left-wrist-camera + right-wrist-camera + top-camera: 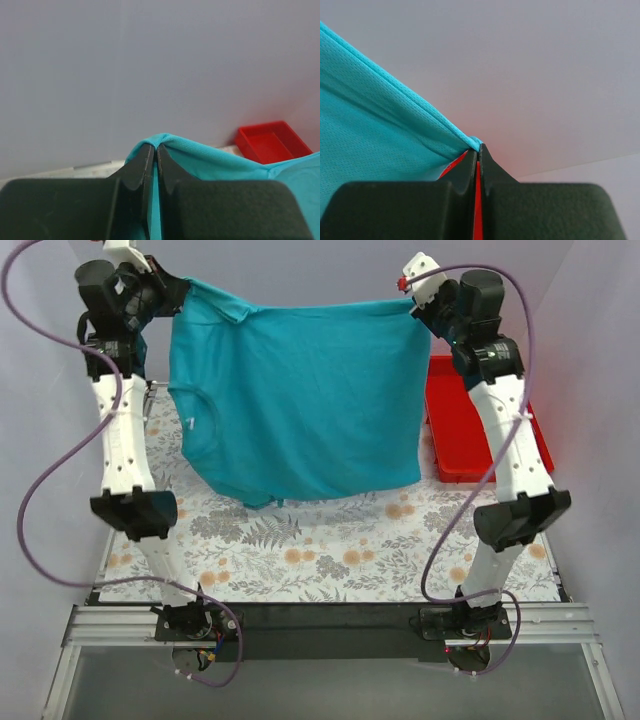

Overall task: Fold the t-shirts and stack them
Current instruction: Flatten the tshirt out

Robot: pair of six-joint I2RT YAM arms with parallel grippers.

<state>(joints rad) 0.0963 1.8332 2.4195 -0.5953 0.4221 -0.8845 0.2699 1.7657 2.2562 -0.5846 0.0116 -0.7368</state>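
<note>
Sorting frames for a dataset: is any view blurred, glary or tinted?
Top view: even light, sharp, no glare on the t-shirt. Left wrist view: the left claw is dark and soft so close to the lens; the red tray is fairly clear. Right wrist view: cloth weave is crisp, and the wall behind the right claw has a faint red tint.

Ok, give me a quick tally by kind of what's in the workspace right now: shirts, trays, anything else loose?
t-shirt: 1, teal, hanging off the table between the left hand and the right hand
tray: 1, red, at the right edge of the table
Total: 2 things; no other loose item shows.
</note>
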